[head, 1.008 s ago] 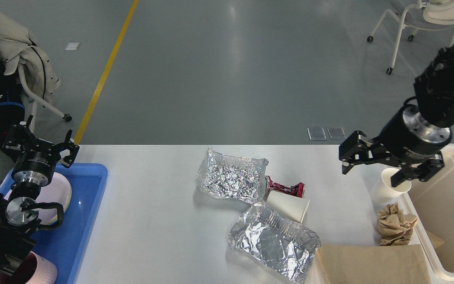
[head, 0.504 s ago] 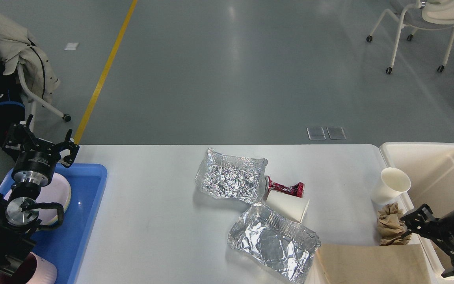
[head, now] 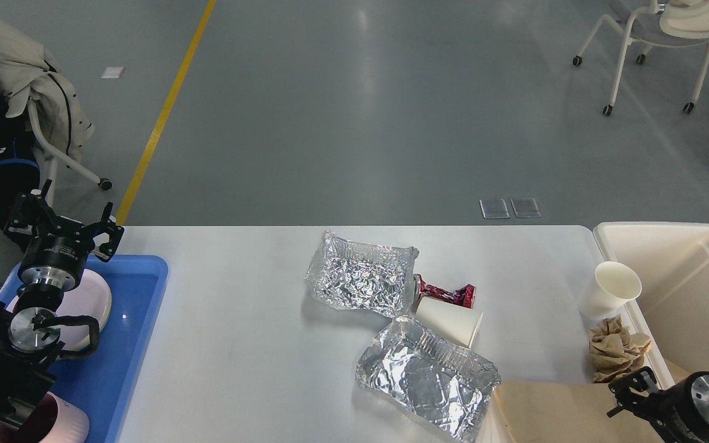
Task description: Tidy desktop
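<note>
**Though Wide, Crowded at Middle and Right**

Though cut off at the bottom edge, fills the lower view between blue tray (head: 127,369) at left and cream bin (head: 687,271) at right: white desktop (head: 256,344).

Counted on it:
- Two crumpled trays close together, far foil tray (head: 359,280) and near foil tray (head: 428,375).
- Two paper cups, lying cup (head: 450,320) between the foil trays and tilted cup (head: 607,288) against the bin wall.
- One crushed red can (head: 447,294).
- One brown paper ball (head: 616,349).
- One flat brown paper sheet (head: 570,409), cut off below.

Inside blue tray: one plate (head: 93,301) and one pink cup (head: 59,424), both partly hidden behind the left arm.

Left gripper (head: 65,221) at the tray's far corner, fingers spread, holding nothing. Right gripper (head: 634,387) low at the right corner, dark and mostly out of view; cannot tell whether spread or closed.
</note>
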